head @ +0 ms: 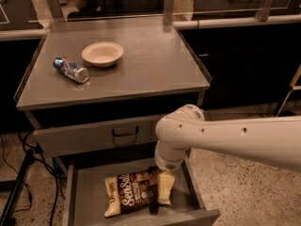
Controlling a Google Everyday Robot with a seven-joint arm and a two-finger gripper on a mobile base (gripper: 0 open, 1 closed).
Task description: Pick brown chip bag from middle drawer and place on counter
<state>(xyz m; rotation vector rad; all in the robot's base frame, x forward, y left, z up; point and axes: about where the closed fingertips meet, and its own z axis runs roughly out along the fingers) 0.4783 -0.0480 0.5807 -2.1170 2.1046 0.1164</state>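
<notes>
While the brown chip bag (130, 192) lay across the middle drawer (89, 187), long axis wall to wall, your gripper (160, 202) stood at its end nearest the drawer's right wall. Clamped or released, you couldn't tell.

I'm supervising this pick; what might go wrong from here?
The gripper sits at the right end of the brown chip bag in the middle drawer; held there, it may slip. Lifting, the arm may hit the drawer front above. The can lying on the counter might roll if bumped.
</notes>
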